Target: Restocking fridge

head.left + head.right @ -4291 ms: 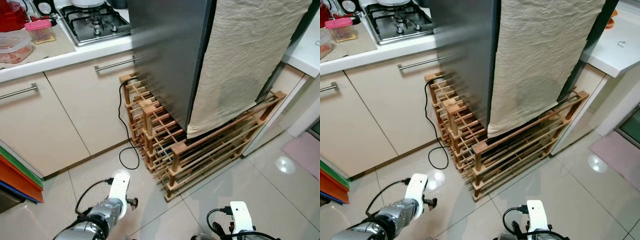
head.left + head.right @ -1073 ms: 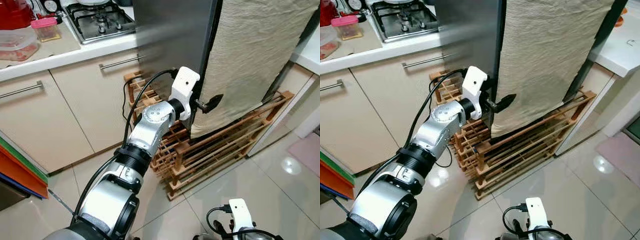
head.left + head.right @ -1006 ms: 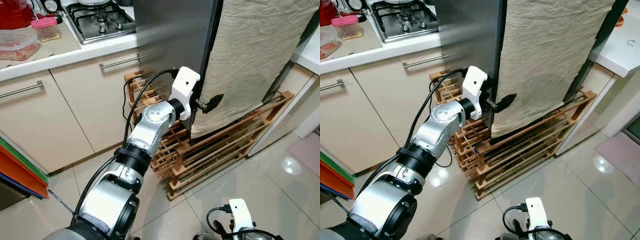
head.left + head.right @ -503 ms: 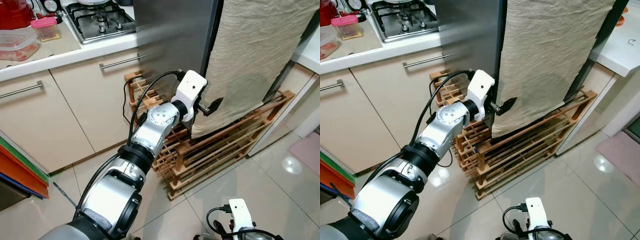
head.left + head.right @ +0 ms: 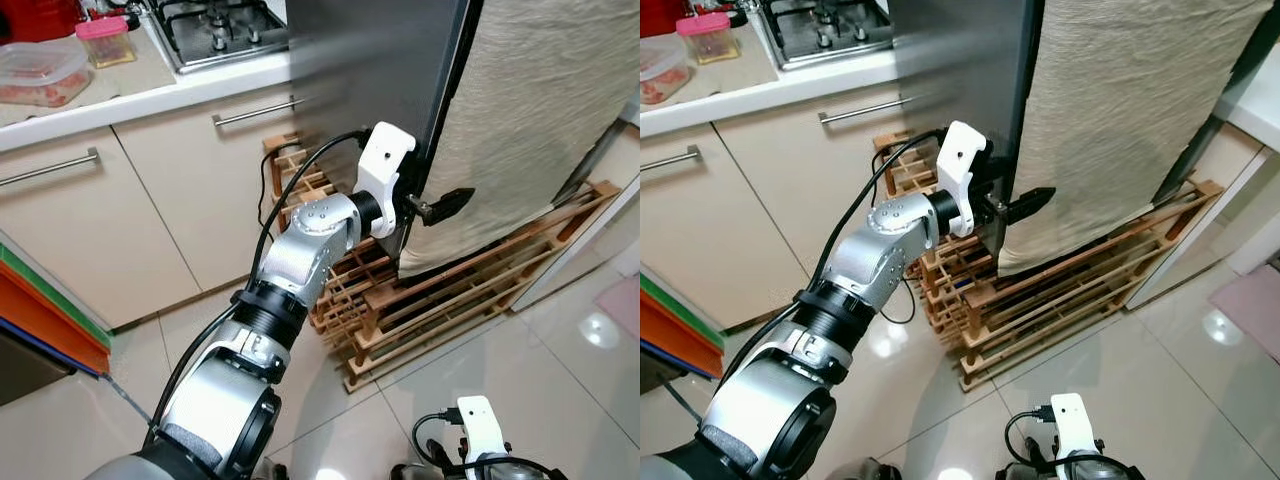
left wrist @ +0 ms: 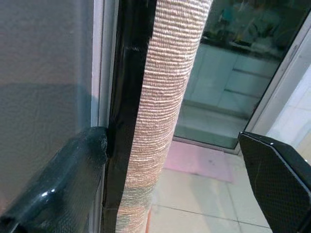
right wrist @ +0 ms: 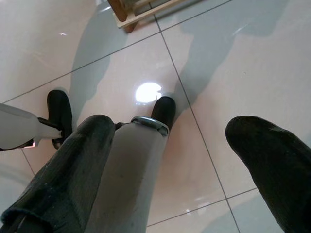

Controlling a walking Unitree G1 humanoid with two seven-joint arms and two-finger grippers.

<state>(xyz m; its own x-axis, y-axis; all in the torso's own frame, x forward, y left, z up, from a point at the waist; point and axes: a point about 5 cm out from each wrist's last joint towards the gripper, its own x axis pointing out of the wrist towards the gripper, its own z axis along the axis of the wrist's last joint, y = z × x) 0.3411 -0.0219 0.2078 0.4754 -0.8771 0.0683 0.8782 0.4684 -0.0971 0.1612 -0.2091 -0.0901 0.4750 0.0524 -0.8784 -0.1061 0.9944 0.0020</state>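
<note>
The grey steel fridge (image 5: 365,80) stands ahead, its door front covered by a hanging beige cloth (image 5: 545,120). My left gripper (image 5: 430,208) is raised to the door's edge and is open. In the left wrist view one finger (image 6: 56,189) rests against the grey side by the black door edge (image 6: 127,111), while the other finger (image 6: 279,177) stands well off the cloth (image 6: 165,107). My right gripper (image 7: 165,194) hangs low over the floor, open and holding nothing.
A wooden slatted rack (image 5: 450,300) lies on the floor against the fridge's foot, with a black cable (image 5: 268,195) beside it. Beige cabinets (image 5: 130,220) and a counter with plastic containers (image 5: 40,80) and a hob (image 5: 220,30) are on the left. Glossy tiles (image 5: 1160,380) stretch ahead.
My left arm has risen from near the floor to the fridge door's edge. In the last half second the view shifted a little; the gripper stays at that edge.
</note>
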